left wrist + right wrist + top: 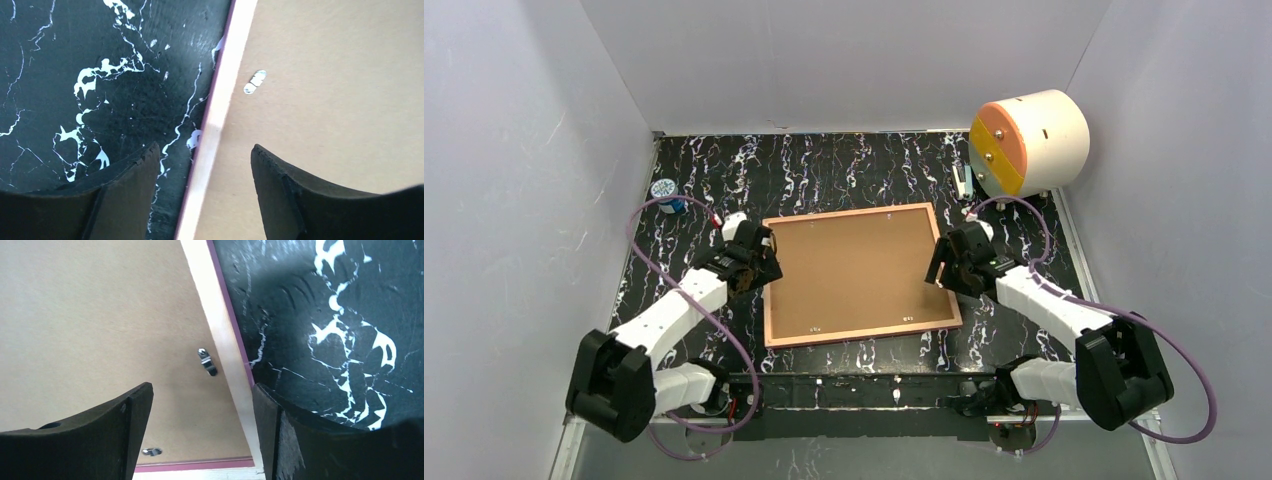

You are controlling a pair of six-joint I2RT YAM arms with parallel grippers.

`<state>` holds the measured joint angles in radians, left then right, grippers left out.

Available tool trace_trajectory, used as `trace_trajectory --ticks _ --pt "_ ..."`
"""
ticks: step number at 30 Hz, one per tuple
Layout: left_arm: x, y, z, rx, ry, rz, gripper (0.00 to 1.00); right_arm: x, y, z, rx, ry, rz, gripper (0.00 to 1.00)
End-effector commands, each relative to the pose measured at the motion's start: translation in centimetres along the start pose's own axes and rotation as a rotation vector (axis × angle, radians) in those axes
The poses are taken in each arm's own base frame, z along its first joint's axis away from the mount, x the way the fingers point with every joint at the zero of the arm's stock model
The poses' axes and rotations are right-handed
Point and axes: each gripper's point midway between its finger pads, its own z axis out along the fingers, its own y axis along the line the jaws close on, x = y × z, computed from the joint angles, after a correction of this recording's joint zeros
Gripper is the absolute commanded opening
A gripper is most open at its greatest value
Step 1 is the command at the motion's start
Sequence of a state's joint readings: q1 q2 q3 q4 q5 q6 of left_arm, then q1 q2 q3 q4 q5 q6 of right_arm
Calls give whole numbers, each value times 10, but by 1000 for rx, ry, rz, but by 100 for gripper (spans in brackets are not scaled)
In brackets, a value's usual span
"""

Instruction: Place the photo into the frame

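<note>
My left fingers: spread, astride the left rail of the frame. My right fingers: spread, astride its right rail. Frame lies back-up on the counter between them, brown backing board inside.

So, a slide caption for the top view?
Left end effector and right end effector, open, at opposite edges of the back-up frame on the table.

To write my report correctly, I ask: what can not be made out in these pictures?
Photo: in no view; the backing board fills the frame, so whether it lies beneath is hidden.
Frame's front: faces the table, all views.
Small round thing at rear left: too small, top view.
</note>
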<state>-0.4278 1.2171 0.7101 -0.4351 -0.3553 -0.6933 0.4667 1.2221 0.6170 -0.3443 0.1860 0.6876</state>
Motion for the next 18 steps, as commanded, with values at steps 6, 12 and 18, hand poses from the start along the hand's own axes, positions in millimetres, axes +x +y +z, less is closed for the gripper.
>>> trace_trajectory --ticks 6,12,18 --pt "-13 -12 -25 112 -71 -86 69 -34 111 -26 -350 -53 -20 76" --pt "12 -5 -5 82 -21 -94 66 -12 183 -18 -523 37 -17 70" --pt "16 5 8 59 -74 -136 65 24 258 6 -670 166 -14 51"
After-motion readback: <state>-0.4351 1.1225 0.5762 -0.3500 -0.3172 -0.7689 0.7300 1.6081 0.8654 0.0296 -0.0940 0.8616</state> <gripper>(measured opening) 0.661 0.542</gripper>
